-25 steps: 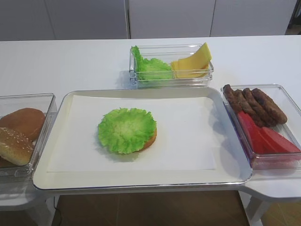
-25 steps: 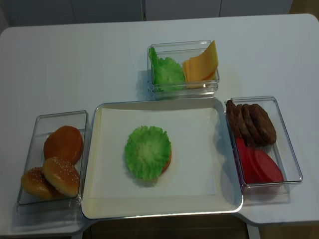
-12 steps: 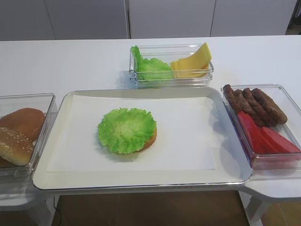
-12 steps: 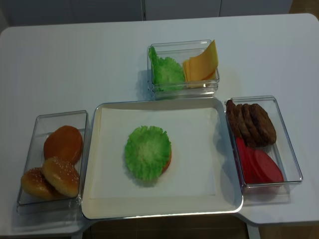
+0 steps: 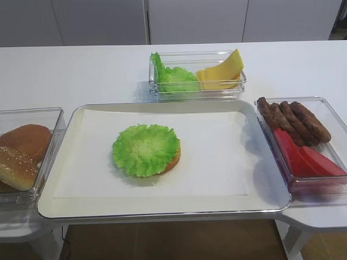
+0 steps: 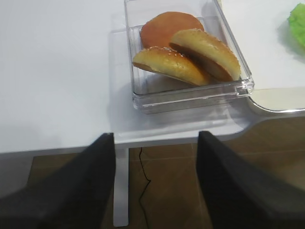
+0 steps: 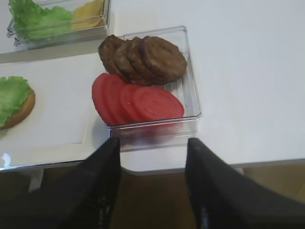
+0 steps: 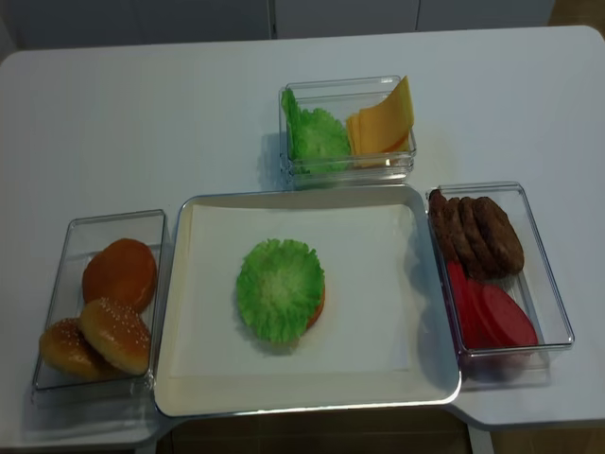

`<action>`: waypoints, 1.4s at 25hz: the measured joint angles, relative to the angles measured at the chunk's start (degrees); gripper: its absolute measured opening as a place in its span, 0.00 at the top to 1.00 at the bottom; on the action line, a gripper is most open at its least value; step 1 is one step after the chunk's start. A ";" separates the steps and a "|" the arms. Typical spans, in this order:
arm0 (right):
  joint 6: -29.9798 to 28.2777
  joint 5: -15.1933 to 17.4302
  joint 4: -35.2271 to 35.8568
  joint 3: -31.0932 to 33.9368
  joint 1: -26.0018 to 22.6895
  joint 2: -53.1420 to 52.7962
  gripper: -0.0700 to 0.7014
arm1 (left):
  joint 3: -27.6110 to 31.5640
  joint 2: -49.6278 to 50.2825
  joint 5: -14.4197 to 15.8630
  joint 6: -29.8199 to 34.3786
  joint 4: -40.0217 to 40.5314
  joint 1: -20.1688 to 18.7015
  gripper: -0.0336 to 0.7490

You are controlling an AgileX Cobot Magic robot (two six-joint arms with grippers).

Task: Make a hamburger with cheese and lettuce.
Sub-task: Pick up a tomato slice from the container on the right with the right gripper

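The hamburger [image 5: 147, 150] lies mid-tray as a golden bun base under a frilly green lettuce disc [image 8: 279, 288]; no red slice is on it. Its edge shows in the right wrist view [image 7: 14, 102]. Pale-yellow cheese slices [image 5: 221, 71] stand in the far clear box [image 8: 346, 134] beside spare lettuce [image 5: 172, 77]. My right gripper [image 7: 152, 143] is open and empty, off the table's front edge before the box of red slices. My left gripper [image 6: 156, 137] is open and empty, off the front edge before the bun box. Neither gripper shows in the high views.
A silver tray [image 5: 162, 208] with white paper holds the stack. A clear box at the left [image 8: 99, 303] holds sesame buns [image 6: 186, 55]. A clear box at the right [image 8: 501, 274] holds brown patties [image 7: 143, 57] and red slices [image 7: 136, 100].
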 joint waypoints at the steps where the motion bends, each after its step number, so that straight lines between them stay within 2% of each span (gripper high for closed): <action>1: 0.33 -0.63 1.07 -0.62 0.00 2.33 0.45 | 0.00 0.00 0.00 0.00 0.00 0.00 0.44; 6: 0.53 -2.96 6.71 -5.11 0.00 13.13 0.45 | 0.00 0.00 0.00 0.00 0.00 0.00 0.44; 14: -0.04 -2.73 10.09 -15.03 0.00 29.63 0.45 | 0.00 0.00 0.00 0.00 0.00 0.00 0.44; 17: -0.04 -2.73 9.98 -17.37 2.08 33.98 0.45 | 0.00 0.00 0.00 0.00 0.00 0.00 0.44; 24: 4.08 -2.73 4.28 -18.54 11.74 42.86 0.45 | 0.00 0.00 0.00 0.00 0.00 0.00 0.44; 27: 6.98 -3.09 1.02 -18.54 17.58 46.41 0.45 | 0.00 0.00 0.00 0.00 0.00 0.00 0.44; 35: 20.78 -3.67 -15.77 -18.54 33.53 55.29 0.45 | 0.00 0.00 0.00 0.00 0.00 0.00 0.44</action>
